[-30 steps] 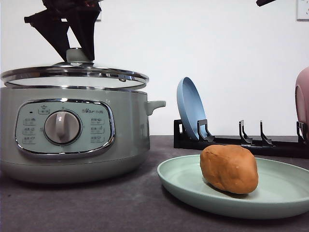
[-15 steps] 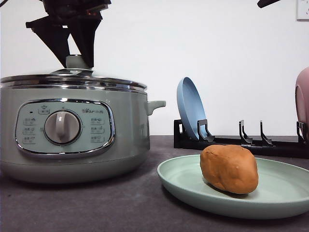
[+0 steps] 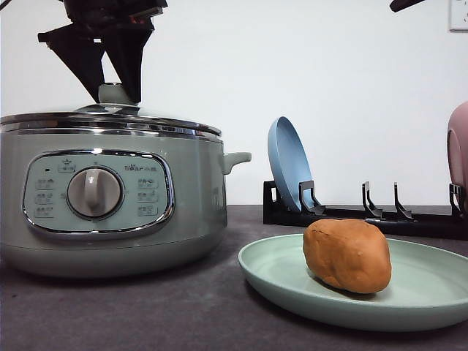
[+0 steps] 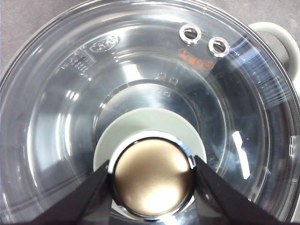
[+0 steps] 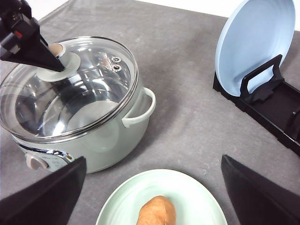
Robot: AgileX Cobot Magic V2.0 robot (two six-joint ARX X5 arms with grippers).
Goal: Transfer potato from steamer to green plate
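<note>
1. On the grey worktop (image 3: 146,314), at the robot's left, stands the steamer (image 3: 110,197). Its glass lid (image 5: 70,86) sits flat on the chrome rim, and the pot below looks bare through the glass.
2. To the robot's right of it, near the front edge, lies the green plate (image 3: 431,292), flat and well apart from the pot.
3. Behind the plate, a black rack (image 3: 365,212) holds a blue plate (image 3: 287,164) on edge.
4. The potato (image 3: 347,256) rests on the green plate, its long axis running roughly left to right in the front view. By my reading, the transfer is already done.
5. The left claw (image 4: 152,171) points down at the lid knob (image 4: 152,178), a finger against each side, so it looks clamped on the knob.
6. The right claw (image 5: 152,206) hangs spread wide and empty above the plate. It is the nearer arm to the potato, which lies just below and between its fingers.
7. The likely next move is letting the knob go, straight up, without dragging the lid.
</note>
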